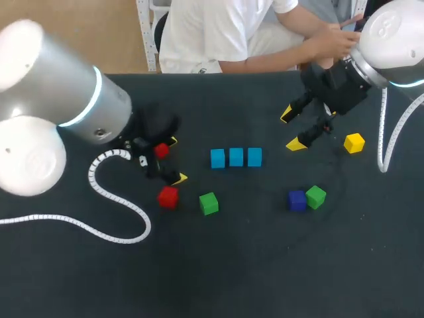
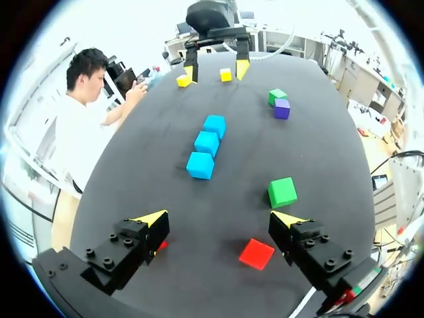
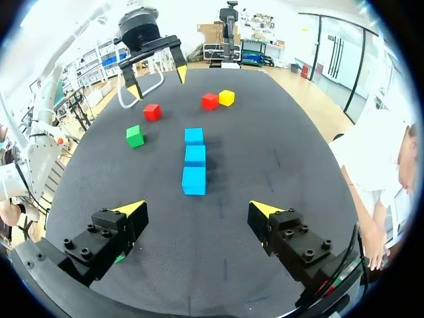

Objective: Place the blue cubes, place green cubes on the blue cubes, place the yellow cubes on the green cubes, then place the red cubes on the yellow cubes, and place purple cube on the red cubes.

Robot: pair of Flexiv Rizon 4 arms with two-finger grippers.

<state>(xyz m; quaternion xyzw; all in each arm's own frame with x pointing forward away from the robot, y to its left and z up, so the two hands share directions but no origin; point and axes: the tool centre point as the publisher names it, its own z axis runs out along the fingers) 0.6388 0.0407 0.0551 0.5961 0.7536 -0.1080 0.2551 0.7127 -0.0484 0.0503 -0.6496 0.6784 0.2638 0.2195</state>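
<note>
Looks like only step one is done: the blue cubes (image 1: 236, 158) sit in a row mid-bench (image 1: 265, 265). Nothing's stacked yet; green cubes (image 1: 209, 203), yellow cubes (image 1: 354, 142), red cubes (image 1: 168, 197) and purple cube (image 1: 297, 200) lie loose. Left claw (image 1: 176, 159) and right claw (image 1: 291, 130) both gape wide, empty.

Silver arms (image 1: 63, 93), ribbed white cables (image 1: 116, 222), black yellow-tipped pincers (image 1: 176, 159)
</note>
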